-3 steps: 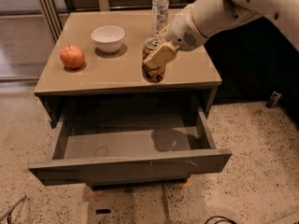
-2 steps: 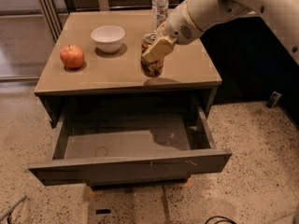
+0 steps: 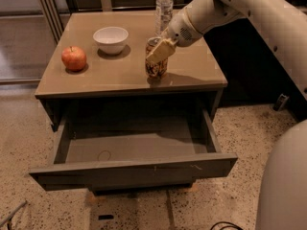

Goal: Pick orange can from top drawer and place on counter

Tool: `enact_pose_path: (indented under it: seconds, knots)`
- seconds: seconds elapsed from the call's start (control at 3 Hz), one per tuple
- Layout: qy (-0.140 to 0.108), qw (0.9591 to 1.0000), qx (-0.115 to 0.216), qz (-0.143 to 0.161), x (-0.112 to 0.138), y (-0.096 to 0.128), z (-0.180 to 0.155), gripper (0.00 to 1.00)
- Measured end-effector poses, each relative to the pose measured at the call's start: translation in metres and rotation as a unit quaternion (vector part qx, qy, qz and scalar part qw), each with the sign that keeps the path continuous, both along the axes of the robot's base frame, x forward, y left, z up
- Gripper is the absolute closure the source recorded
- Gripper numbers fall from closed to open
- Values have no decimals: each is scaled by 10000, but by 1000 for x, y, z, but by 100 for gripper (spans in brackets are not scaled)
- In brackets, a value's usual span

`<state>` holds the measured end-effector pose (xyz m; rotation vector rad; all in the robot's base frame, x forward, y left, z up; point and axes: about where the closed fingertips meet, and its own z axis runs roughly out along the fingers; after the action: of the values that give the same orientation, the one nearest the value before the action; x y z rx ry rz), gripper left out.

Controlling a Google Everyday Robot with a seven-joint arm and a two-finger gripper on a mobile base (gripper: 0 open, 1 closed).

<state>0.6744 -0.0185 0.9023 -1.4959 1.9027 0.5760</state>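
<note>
The orange can (image 3: 156, 67) stands upright at the front middle-right of the counter (image 3: 96, 78); I cannot tell whether its base touches the surface. My gripper (image 3: 160, 51) is shut on the can's upper part, with a tan finger (image 3: 163, 50) across its front, and the arm reaches in from the upper right. The top drawer (image 3: 134, 169) is pulled open below the counter. Its grey inside shows nothing in it.
A red apple (image 3: 74, 58) sits at the counter's left, a white bowl (image 3: 111, 39) at the back middle, and a clear plastic bottle (image 3: 164, 6) at the back behind the can. The open drawer juts out over the speckled floor.
The gripper has carried the can slightly left and back over the counter, then a little lower. The drawer, apple, bowl and bottle have not moved.
</note>
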Motion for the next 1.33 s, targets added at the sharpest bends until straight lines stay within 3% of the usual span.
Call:
enact_pose_path:
  seconds: [0.67,1.33]
  knots:
    - [144,9998,-96,-72,12,-2,-18,100]
    - [-7,10000,-56,-35,11,0,-25,59]
